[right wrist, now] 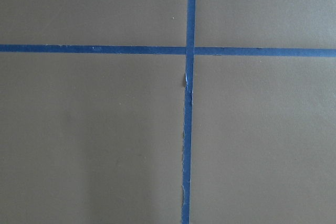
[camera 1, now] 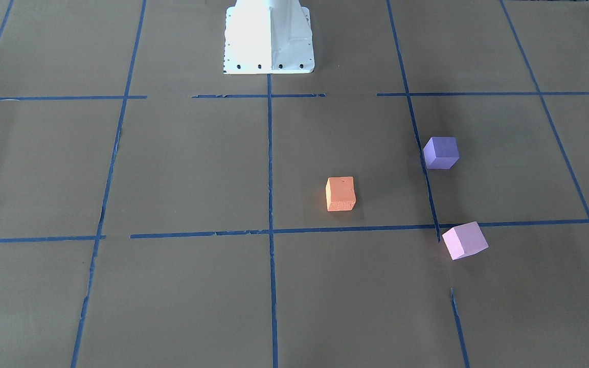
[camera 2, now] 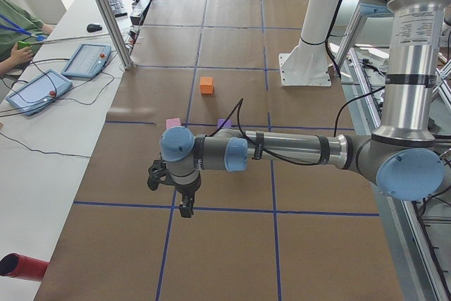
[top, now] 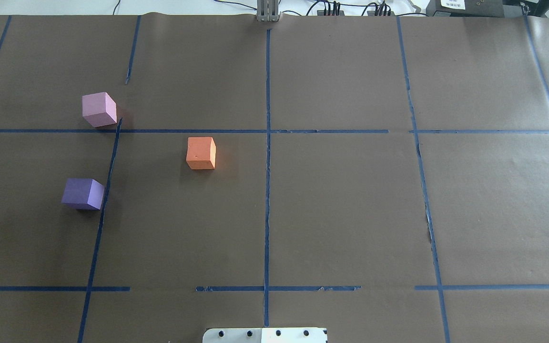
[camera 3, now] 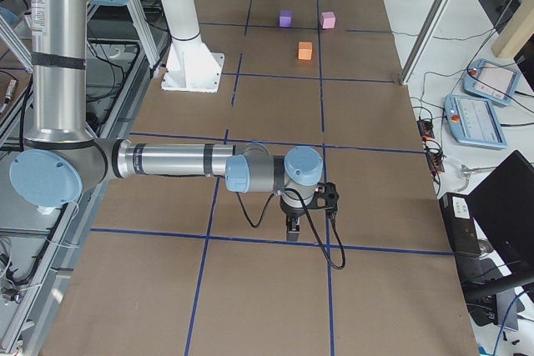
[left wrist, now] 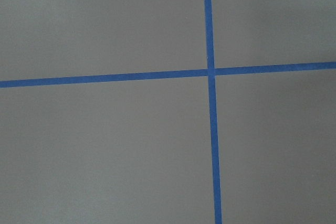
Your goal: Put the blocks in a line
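Three cubes sit apart on the brown paper on my left half of the table. The orange block [top: 201, 153] [camera 1: 340, 193] is nearest the centre line. The dark violet block [top: 83, 194] [camera 1: 441, 152] is nearer my base. The pale pink block [top: 98, 109] [camera 1: 465, 240] lies farther out, slightly rotated. My left gripper [camera 2: 184, 206] hangs over the table end, well away from the blocks. My right gripper [camera 3: 291, 231] hangs over the opposite end. Both show only in the side views, so I cannot tell whether they are open or shut. The wrist views show only taped paper.
My white base plate [camera 1: 269, 38] [top: 265, 335] stands at the table's middle edge. Blue tape lines [top: 267, 143] grid the paper. Teach pendants [camera 2: 36, 91] [camera 3: 476, 118] and a person's arm lie on the operators' side. An aluminium post [camera 2: 106, 12] stands at that edge.
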Controlling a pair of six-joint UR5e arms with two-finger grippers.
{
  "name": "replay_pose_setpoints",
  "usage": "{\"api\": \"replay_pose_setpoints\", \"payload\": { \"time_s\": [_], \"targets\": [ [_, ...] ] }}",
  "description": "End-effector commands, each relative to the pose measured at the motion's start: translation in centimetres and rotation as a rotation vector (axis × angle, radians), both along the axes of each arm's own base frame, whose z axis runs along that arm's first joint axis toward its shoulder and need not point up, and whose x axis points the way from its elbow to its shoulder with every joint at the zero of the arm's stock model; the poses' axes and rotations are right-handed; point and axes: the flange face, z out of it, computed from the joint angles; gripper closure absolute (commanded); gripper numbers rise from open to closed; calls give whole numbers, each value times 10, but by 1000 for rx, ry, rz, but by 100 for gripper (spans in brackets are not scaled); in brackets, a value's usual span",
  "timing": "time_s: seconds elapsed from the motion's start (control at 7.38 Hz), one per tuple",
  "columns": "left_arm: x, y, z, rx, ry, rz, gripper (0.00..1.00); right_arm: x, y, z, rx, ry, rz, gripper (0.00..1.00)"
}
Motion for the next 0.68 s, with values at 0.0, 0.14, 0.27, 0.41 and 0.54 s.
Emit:
{"api": "replay_pose_setpoints", "payload": {
  "time_s": [0.0,0.14,0.27,0.41,0.54],
  "targets": [
    [-5,-5,-8,10,-1,-18,0,0,0,0,0,1,0,0],
    [-4,-10,-31,54,-1,-18,0,0,0,0,0,-1,0,0],
    [-3,-18,-58,104,0,-19,0,0,0,0,0,-1,0,0],
    [3,-36,-101,118,12,-80,0,-1,0,0,0,-1,-1,0],
    [47,-51,-138,122,26,-71,0,0,0,0,0,-1,0,0]
  ]
}}
